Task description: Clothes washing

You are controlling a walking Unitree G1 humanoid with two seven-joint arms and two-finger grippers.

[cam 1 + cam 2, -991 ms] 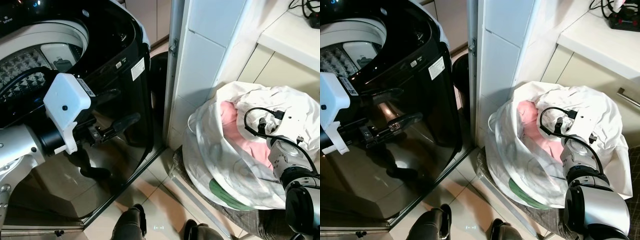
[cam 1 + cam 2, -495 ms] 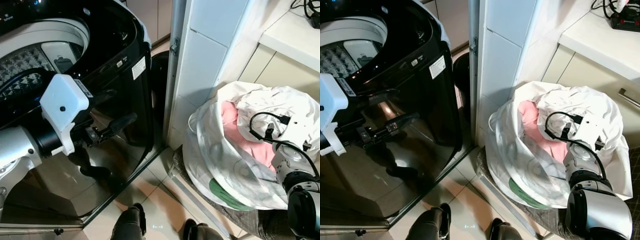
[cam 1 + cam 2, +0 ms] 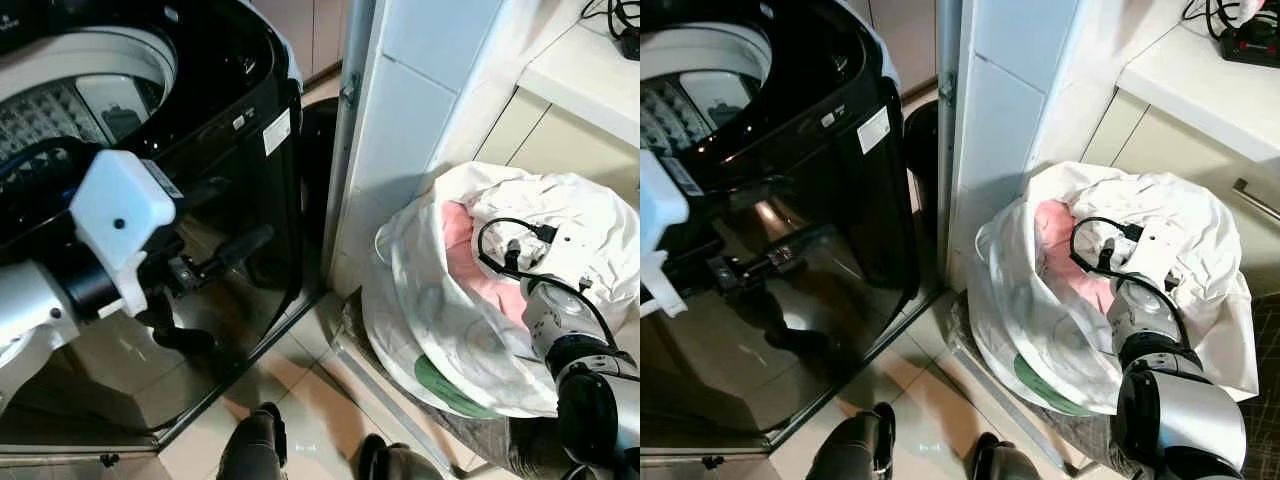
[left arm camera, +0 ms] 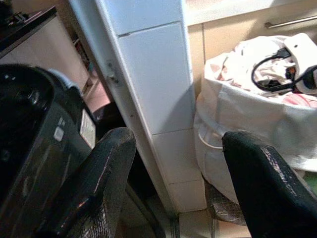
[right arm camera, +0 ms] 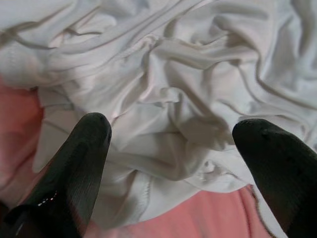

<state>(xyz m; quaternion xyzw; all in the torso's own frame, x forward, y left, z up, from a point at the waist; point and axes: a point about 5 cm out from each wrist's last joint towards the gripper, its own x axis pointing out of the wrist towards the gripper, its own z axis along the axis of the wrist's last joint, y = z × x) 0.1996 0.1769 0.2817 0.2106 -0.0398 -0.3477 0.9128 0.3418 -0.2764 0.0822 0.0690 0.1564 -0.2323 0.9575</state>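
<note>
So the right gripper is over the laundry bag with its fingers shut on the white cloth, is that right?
Not quite. The right gripper is over the laundry bag, but its fingers are spread open above the white cloth, gripping nothing. The right wrist view shows this.

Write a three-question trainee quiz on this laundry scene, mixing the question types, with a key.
1. True or false: the right gripper is open, its fingers spread over crumpled white cloth.
2. Multiple choice: the left gripper is A) inside the drum, B) open, in front of the black washing machine, C) shut on a sock.
3. Fill in: beside the white cloth in the laundry bag lies a ____ garment.

Key: 1 true; 2 B; 3 pink.
</note>
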